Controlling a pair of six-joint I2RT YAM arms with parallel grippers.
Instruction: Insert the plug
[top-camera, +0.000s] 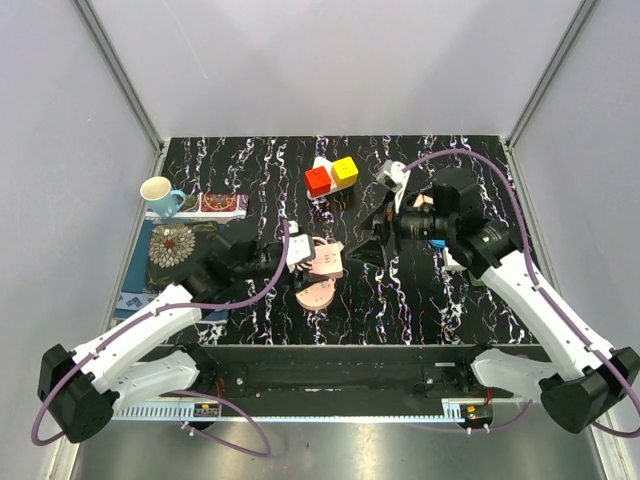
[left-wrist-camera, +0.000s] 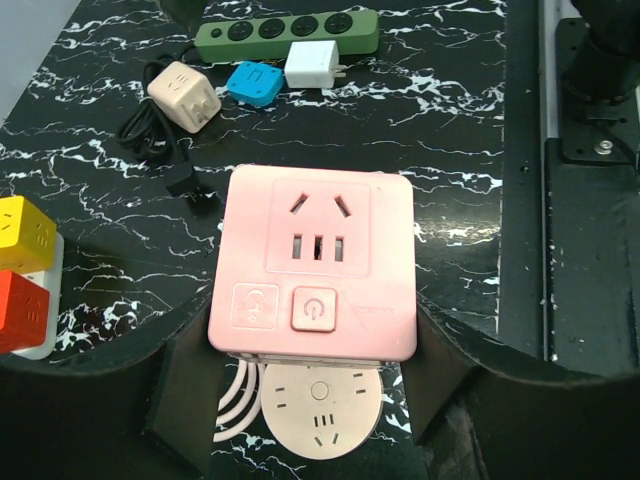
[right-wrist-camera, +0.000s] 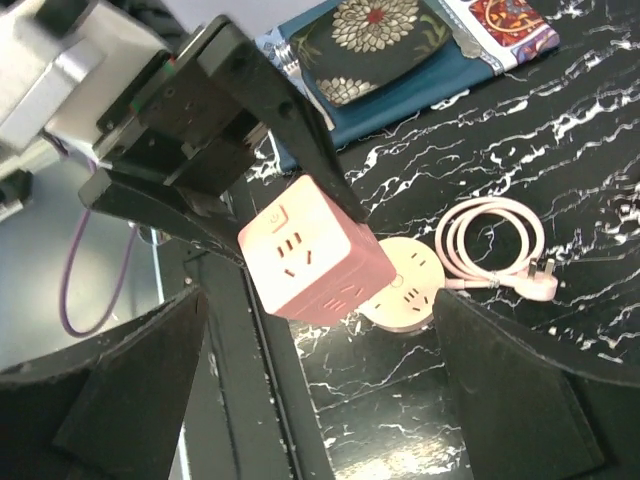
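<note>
The left gripper (left-wrist-camera: 315, 322) is clamped on a pink cube-shaped plastic power socket (left-wrist-camera: 312, 265), its black fingers (left-wrist-camera: 180, 385) pressed against the cube's two opposite sides. The face with the pin holes and a square power button is turned toward the left wrist camera. From the right wrist the same cube sits tilted, one corner pointing down, just in front of a round pale pink plastic socket disc (right-wrist-camera: 408, 296) that lies flat on the black white-veined marble-pattern table (top-camera: 430, 300). Cube and disc do not touch. The pale pink three-pin plug (right-wrist-camera: 537, 286) lies on the table beside the disc, at the end of a pale pink coiled cable (right-wrist-camera: 492, 243), apart from both grippers. The right gripper (right-wrist-camera: 322, 345) faces the cube with its fingers (right-wrist-camera: 130, 395) spread wide and nothing between them. At the far side of the table a red plastic cube socket (top-camera: 318, 181) and a yellow plastic cube socket (top-camera: 345, 171) sit together. The left wrist view also shows a dark green power strip (left-wrist-camera: 285, 35), a small blue adapter (left-wrist-camera: 252, 82), a white adapter (left-wrist-camera: 312, 65) and a beige cube adapter (left-wrist-camera: 182, 95) with a black cable. At the left edge stand a cream and blue mug (top-camera: 160, 193) and patterned cloth mats (top-camera: 180, 245).
</note>
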